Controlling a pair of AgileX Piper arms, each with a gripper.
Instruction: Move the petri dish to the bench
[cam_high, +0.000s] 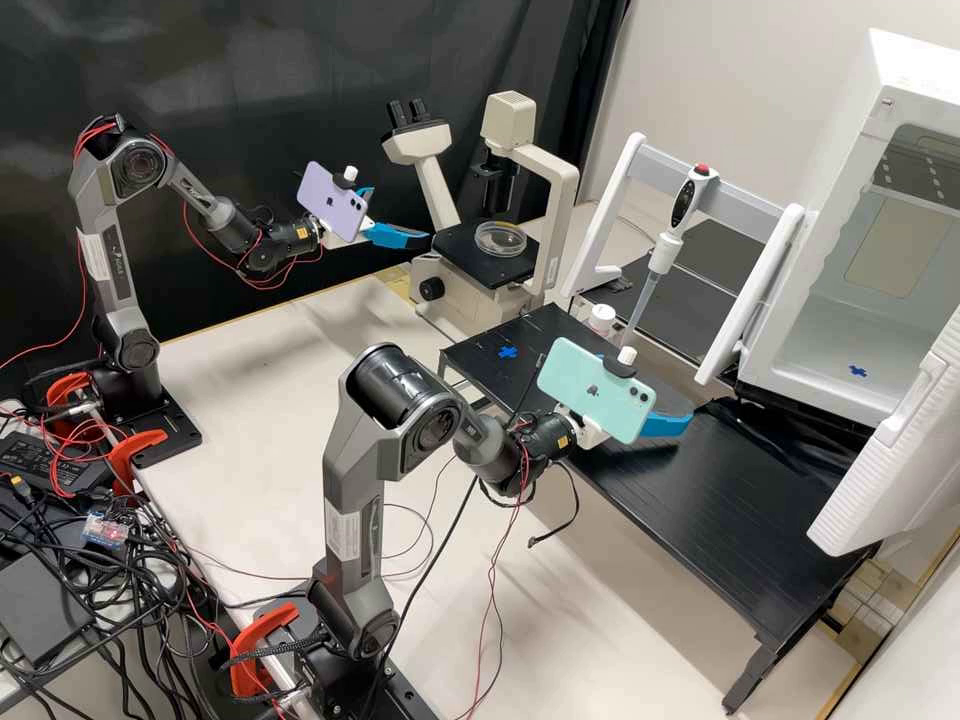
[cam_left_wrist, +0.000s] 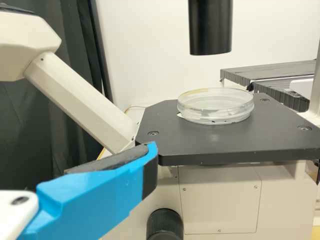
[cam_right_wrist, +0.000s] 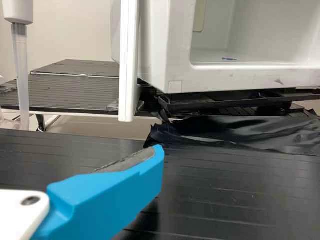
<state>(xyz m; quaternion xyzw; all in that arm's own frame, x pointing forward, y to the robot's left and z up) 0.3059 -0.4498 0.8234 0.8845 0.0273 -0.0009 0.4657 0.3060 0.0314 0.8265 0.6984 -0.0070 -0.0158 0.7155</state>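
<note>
In the high view, the clear petri dish (cam_high: 500, 239) lies on the microscope's black stage (cam_high: 460, 257). My left gripper (cam_high: 402, 216) is open to the left of the stage, apart from the dish. In the left wrist view, the lidded dish (cam_left_wrist: 216, 106) rests flat on the stage, beyond one blue finger of my left gripper (cam_left_wrist: 151, 150). Over the black bench (cam_high: 700, 510) is my right gripper (cam_high: 668, 424), partly behind its phone, empty. The right wrist view shows one finger of the right gripper (cam_right_wrist: 159, 152), its grey pad uncovered, above the bench (cam_right_wrist: 240, 195).
A blue cross (cam_high: 508, 352) marks the bench's far left. Behind stand a white bottle (cam_high: 601, 318) and a pipette (cam_high: 660, 255) on its stand. At right is an open white incubator (cam_high: 840, 330) with its door (cam_high: 900, 440). The microscope's eyepiece arm (cam_left_wrist: 75, 95) rises beside the stage.
</note>
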